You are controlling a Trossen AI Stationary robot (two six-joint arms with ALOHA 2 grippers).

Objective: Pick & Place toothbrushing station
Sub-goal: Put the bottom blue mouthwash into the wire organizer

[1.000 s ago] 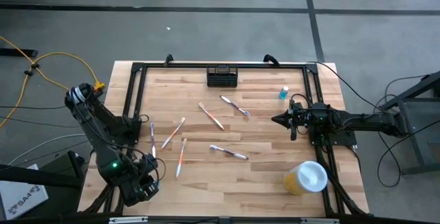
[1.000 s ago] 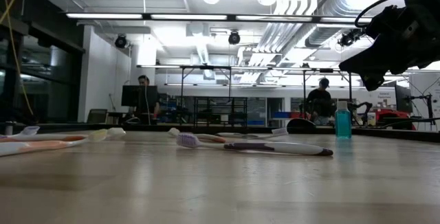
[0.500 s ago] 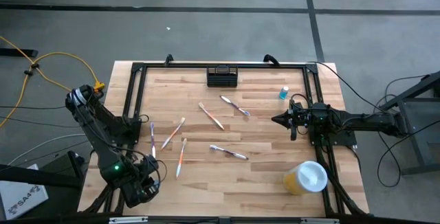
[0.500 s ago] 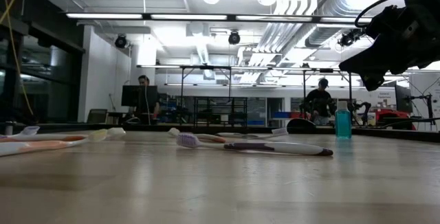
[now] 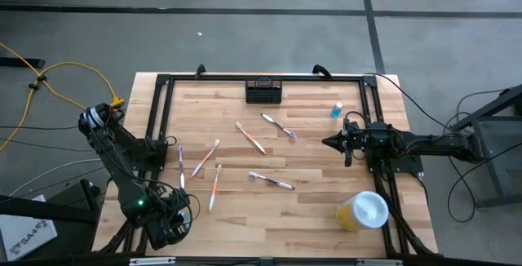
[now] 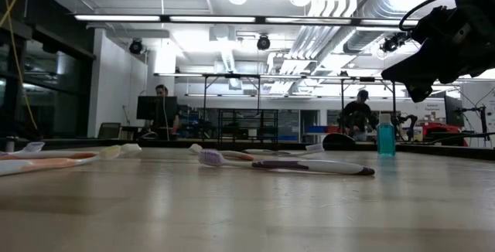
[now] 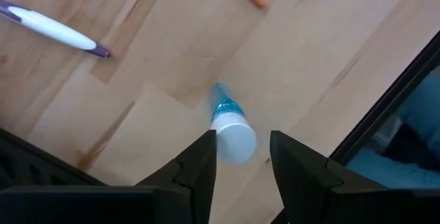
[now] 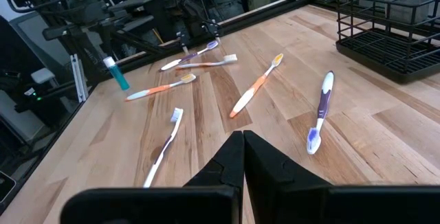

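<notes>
The toothbrushing station, a black wire caddy [image 5: 263,90], stands at the middle of the table's far edge; it also shows in the right wrist view [image 8: 392,42]. No gripper is near it. My left gripper [image 5: 167,219] is open at the near left corner, pointing down. Its fingers stand on either side of a small blue tube with a white cap [image 7: 232,133], which also shows in the right wrist view [image 8: 117,73]. My right gripper [image 5: 333,142] is shut and empty, level above the table's right side, and shows in the low view [image 6: 410,70]. My left gripper has its fingers on either side of the tube's white cap [image 7: 235,143], coming from above. One finger [image 7: 205,157] is close against the cap and a gap shows at the other. I cannot tell whether it touches the cap.
Several toothbrushes lie scattered over the table's middle, such as an orange one [image 5: 214,186] and a purple one [image 5: 271,181]. A small blue bottle [image 5: 337,111] stands at the far right. A yellow cup with a white lid [image 5: 363,210] stands at the near right. A black frame [image 5: 163,111] borders the table.
My left arm has shifted a little toward the table's near edge. My right arm and the things on the table have kept still.
</notes>
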